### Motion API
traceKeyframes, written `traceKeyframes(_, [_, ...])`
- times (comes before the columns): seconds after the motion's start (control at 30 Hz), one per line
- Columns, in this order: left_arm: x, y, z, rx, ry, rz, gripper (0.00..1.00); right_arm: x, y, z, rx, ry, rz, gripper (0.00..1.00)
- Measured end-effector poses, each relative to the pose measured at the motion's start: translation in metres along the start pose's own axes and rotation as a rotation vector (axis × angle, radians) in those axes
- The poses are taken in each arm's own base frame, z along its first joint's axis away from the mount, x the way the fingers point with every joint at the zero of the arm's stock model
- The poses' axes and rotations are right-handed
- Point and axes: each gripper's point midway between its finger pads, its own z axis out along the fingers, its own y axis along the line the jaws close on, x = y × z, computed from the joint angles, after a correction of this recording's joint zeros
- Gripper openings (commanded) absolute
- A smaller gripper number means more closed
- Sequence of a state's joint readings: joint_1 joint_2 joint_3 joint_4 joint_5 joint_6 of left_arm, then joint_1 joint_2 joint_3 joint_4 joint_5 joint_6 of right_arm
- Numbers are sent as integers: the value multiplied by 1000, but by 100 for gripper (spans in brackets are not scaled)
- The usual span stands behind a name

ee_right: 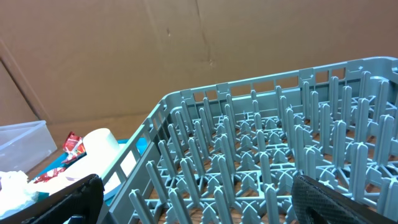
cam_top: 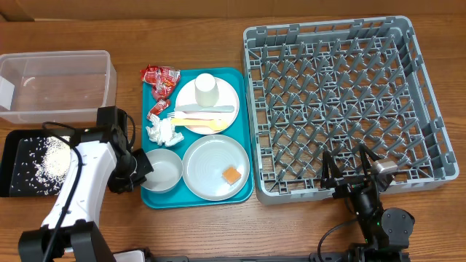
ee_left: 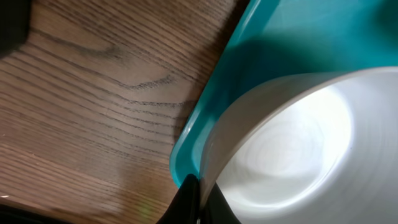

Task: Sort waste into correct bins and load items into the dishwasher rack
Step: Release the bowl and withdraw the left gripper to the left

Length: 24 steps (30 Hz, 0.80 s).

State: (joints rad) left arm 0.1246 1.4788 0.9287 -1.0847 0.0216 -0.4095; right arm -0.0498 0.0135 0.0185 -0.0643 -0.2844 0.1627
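The small grey bowl (cam_top: 164, 171) sat empty at the seven o'clock corner of the teal tray (cam_top: 245, 116), its rim pinched by the closed left gripper (cam_top: 144, 166). Loading looked underway; the next move called for lifting it to the dishwasher rack (cam_top: 342, 102) at three o'clock. The right gripper (cam_top: 344, 164) gaped.

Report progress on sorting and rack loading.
Done: rice lies in the black tray. In hand: left gripper is shut on the bowl rim. Left: wrappers, napkin, orange cube, grey plate, pale plate, cup and cutlery sit on the teal tray; the rack is empty.
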Motion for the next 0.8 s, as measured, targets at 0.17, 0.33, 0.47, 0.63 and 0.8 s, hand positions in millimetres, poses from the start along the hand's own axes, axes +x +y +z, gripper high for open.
traceKeyframes(0.17, [0, 0, 5, -2, 14, -2, 24, 0, 0, 0, 0, 0, 0, 100])
traceKeyframes(0.33, [0, 0, 5, -2, 14, -3, 22, 0, 0, 0, 0, 0, 0, 100])
traceKeyframes(0.47, [1, -1, 5, 2, 16, -1, 25, 0, 0, 0, -1, 0, 0, 100])
traceKeyframes(0.63, [3, -11, 4, 56, 31, 31, 30, -4, 11, 0, -62, -11, 18, 100])
traceKeyframes(0.8, [-2, -20, -5, 103, 22, 56, 32, -15, 31, -3, -176, -35, 147, 100])
